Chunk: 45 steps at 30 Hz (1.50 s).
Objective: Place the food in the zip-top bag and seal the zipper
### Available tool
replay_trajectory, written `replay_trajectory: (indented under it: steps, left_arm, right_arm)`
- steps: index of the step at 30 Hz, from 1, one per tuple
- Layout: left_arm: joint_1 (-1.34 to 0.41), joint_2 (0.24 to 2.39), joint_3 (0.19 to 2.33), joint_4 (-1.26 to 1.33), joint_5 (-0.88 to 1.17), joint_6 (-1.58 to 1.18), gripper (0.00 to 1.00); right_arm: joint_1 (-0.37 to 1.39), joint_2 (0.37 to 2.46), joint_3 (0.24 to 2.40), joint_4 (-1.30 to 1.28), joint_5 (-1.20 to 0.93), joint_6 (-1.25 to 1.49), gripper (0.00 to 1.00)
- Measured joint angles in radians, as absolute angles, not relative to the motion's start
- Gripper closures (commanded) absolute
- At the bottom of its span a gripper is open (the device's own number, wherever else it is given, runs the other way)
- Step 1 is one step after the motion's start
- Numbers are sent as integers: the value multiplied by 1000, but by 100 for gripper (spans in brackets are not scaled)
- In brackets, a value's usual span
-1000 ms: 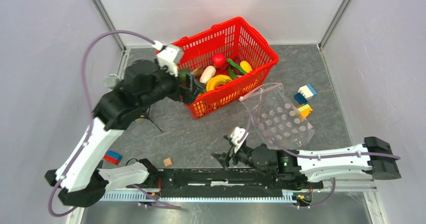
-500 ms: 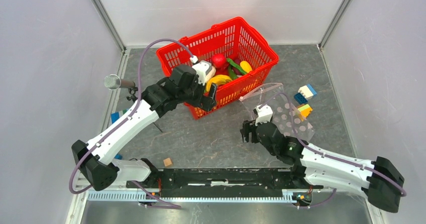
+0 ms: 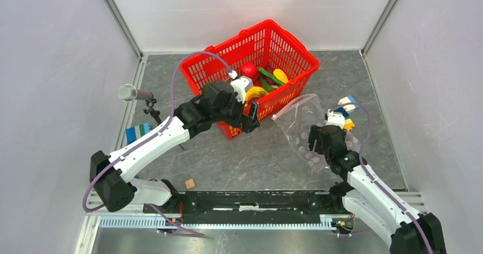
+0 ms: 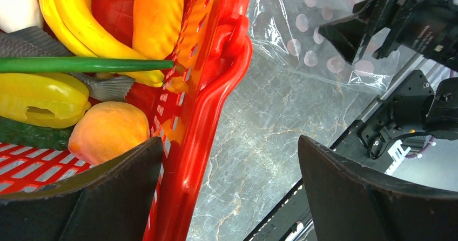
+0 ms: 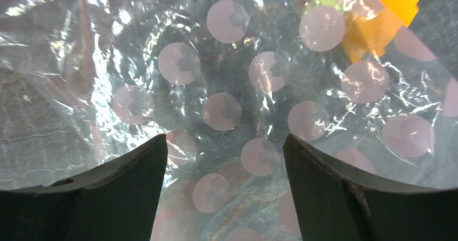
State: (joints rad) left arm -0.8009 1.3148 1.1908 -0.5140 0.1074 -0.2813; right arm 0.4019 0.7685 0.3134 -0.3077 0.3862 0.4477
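Arms shifted; food (image 3: 248,69) not yet bagged.
The right gripper (image 5: 224,144), wide and empty, now hovers over the zip-top bag (image 5: 227,62) at 3 o'clock; the left gripper (image 4: 229,144), wide, is over the red basket (image 4: 216,106) rim.

The table (image 3: 239,157) is dark grey with pale marble-like veins, seen closer in the left wrist view (image 4: 254,160); three plain pale walls close it in, a back wall (image 3: 245,3), a left wall (image 3: 51,66) and a right wall (image 3: 438,66); a metal post rises at the far left corner (image 3: 118,17) and another at the far right corner (image 3: 386,16); a black rail (image 3: 256,200) runs along the near edge, with a white slotted strip (image 3: 228,222) just in front of it; the light is soft and even, with faint shadows.
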Motion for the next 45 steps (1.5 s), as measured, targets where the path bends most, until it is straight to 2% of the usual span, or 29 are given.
replay_trajectory:
  steps: [5, 8, 10, 12, 16, 19, 22, 24, 27, 29, 31, 38, 45]
  left_arm:
    - [-804, 1303, 1189, -515, 96, -283, 0]
    - [-806, 1268, 1189, -517, 78, -283, 0]
    - [-807, 1230, 1182, -497, 77, -282, 0]
    - [-809, 1180, 1165, -482, 70, -282, 0]
    - [-809, 1092, 1138, -475, 57, -282, 0]
    - [-809, 1070, 1132, -477, 54, -282, 0]
    - [-809, 1052, 1124, -484, 49, -282, 0]
    - [-809, 1039, 1124, -487, 44, -282, 0]
    - [-809, 1018, 1124, -496, 42, -282, 0]
    - [-809, 1010, 1125, -503, 43, -282, 0]
    - [-809, 1007, 1125, -508, 43, -282, 0]
    - [-809, 992, 1124, -527, 46, -282, 0]
    - [-809, 977, 1125, -527, 70, -282, 0]
  right_arm:
    - [387, 750, 420, -314, 348, 429, 17]
    - [386, 790, 442, -221, 309, 446, 22]
    - [385, 858, 441, -138, 291, 465, 21]
    - [385, 955, 442, -43, 275, 469, 14]
    - [385, 1219, 512, 54, 245, 428, 13]
    - [385, 1363, 593, 96, 239, 374, 25]
    - [385, 1406, 607, 144, 245, 331, 39]
    - [385, 1413, 591, 181, 251, 302, 42]
    - [385, 1419, 553, 225, 260, 274, 41]
    - [385, 1428, 530, 239, 263, 253, 51]
    - [385, 1437, 513, 255, 266, 233, 56]
    - [385, 1454, 506, 284, 266, 177, 100]
    - [385, 1380, 444, 291, 218, 144, 100]
